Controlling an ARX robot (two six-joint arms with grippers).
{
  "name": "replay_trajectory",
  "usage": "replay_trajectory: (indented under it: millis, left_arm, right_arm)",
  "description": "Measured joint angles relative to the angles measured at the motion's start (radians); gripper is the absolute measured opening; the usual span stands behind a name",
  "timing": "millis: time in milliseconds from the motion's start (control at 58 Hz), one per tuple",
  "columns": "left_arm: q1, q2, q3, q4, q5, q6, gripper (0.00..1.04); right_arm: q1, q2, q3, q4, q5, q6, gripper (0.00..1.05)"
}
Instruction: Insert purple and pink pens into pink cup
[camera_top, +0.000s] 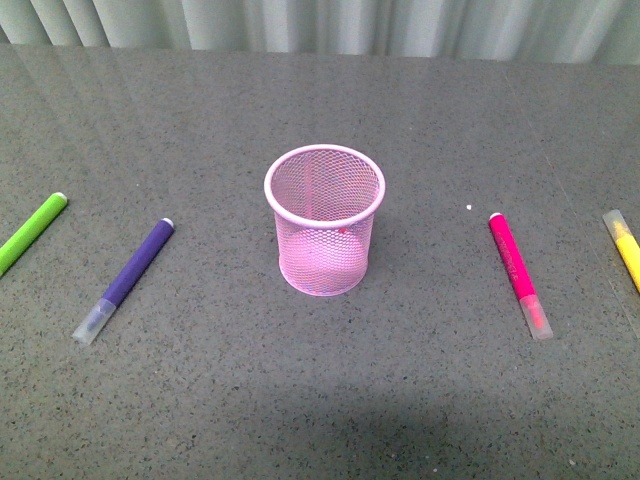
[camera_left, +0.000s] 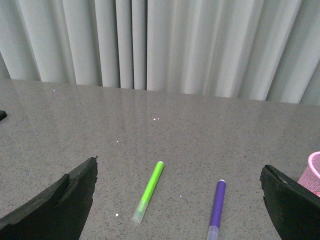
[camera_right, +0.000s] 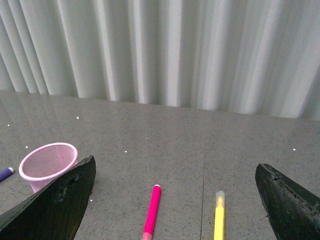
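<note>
From the right wrist camera you see the right gripper (camera_right: 175, 164) with its two dark fingers (camera_right: 55, 205) spread wide apart over a grey speckled table (camera_right: 200, 135). Between them lie the pink pen (camera_right: 152, 210) and a yellow pen (camera_right: 219, 220), side by side, roughly parallel and not touching, each cut off at the frame edge. The pink cup (camera_right: 48, 161) stands upright, partly hidden behind one finger. Past it you catch only the white-tipped end of the purple pen (camera_right: 5, 174). A pale pleated curtain (camera_right: 165, 50) hangs behind the table.
</note>
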Motion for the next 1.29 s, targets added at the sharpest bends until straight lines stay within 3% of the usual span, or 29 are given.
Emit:
replay_trajectory:
  millis: [1293]
  left_arm:
    - [0.0,0.0,0.0,0.0,0.0,0.0,0.97]
  right_arm:
    - [0.0,0.0,0.0,0.0,0.0,0.0,0.97]
